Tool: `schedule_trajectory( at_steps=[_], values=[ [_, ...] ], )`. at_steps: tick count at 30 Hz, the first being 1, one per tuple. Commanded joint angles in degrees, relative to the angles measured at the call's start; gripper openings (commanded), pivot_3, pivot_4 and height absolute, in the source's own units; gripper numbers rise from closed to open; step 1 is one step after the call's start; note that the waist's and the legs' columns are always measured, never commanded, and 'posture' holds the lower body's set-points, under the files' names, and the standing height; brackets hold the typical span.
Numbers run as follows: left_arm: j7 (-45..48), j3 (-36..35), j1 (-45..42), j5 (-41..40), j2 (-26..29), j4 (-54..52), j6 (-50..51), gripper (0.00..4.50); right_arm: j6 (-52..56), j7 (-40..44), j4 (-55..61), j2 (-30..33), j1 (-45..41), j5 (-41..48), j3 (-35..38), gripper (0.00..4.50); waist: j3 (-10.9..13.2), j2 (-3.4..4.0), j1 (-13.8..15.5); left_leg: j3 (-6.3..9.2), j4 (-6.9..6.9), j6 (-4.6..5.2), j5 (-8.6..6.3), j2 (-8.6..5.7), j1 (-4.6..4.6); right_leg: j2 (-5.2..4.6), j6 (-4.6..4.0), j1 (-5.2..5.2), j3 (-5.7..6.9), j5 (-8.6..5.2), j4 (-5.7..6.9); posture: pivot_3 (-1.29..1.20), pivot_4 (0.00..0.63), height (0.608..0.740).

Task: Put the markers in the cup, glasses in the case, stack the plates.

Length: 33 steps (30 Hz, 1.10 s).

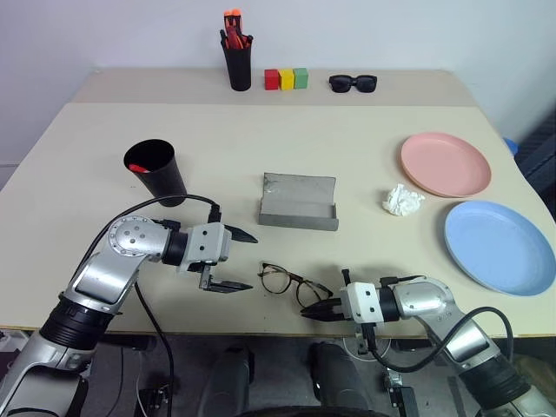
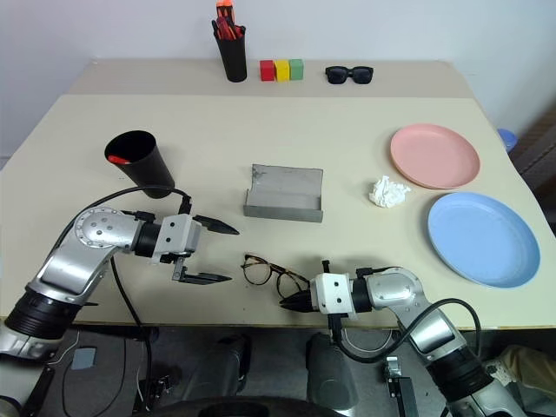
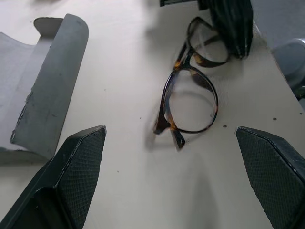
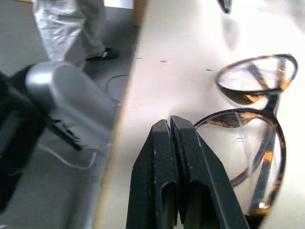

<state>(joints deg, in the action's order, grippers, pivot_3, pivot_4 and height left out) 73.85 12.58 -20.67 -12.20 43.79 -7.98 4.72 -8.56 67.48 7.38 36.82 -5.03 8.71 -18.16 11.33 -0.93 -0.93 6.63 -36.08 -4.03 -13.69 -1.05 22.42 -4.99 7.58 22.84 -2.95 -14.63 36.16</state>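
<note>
Black cup (image 1: 160, 170) holding red-capped marker (image 1: 136, 166), grey case (image 1: 298, 203) open

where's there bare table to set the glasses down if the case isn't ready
Widest bare stretch: mid-table between the cup, the case and the back row of pen holder, blocks and sunglasses. Another patch lies between the case and the crumpled tissue. The front edge is crowded: the glasses sit between the left tool and right tool. The plates fill the right.
</note>
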Motion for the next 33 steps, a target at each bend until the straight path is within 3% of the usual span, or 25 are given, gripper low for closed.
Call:
schedule_trajectory(
  at_steps=[1, 10, 18, 33],
  values=[
    [-0.65, -1.33, 0.20, -0.33, 0.74, -2.15, 0.10, 4.49, -0.47, -0.51, -0.59, -0.64, -0.93, -0.29, -0.17, 0.02, 0.00, 0.00, -0.04, 0.00, 0.01, 0.00, 0.00, 0.00, 0.00, 0.00, 0.00, 0.00, 0.00, 0.00, 0.00, 0.00, 0.150, 0.740],
    [-1.52, -1.26, 0.56, -0.33, 0.72, -2.27, 0.27, 4.49, 0.14, 0.44, -1.43, -0.81, -3.02, 1.50, 0.31, 0.02, 0.00, 0.00, -0.08, 0.00, -0.01, 0.00, 0.00, 0.00, -0.02, 0.00, 0.00, -0.02, 0.00, 0.00, 0.01, 0.00, 0.150, 0.740],
    [-1.36, -0.58, 0.05, 0.27, 0.38, -1.61, -0.08, 4.49, 11.12, 2.59, 7.94, -0.71, -1.05, 10.50, 0.30, 0.02, 0.00, 0.00, -0.06, 0.01, -0.01, 0.00, 0.00, 0.00, -0.02, 0.00, 0.11, -0.02, 0.00, 0.06, 0.01, 0.00, 0.150, 0.740],
    [-1.89, -0.71, -0.48, 0.76, 0.27, -1.02, -0.51, 4.49, 13.72, -7.42, 1.37, -7.58, -5.19, 1.92, -1.63, 0.02, 0.00, 0.00, -0.06, 0.01, 0.01, 0.00, 0.00, 0.00, -0.01, 0.01, 0.14, 0.01, 0.00, 0.08, 0.01, 0.00, 0.150, 0.740]
  ],
)
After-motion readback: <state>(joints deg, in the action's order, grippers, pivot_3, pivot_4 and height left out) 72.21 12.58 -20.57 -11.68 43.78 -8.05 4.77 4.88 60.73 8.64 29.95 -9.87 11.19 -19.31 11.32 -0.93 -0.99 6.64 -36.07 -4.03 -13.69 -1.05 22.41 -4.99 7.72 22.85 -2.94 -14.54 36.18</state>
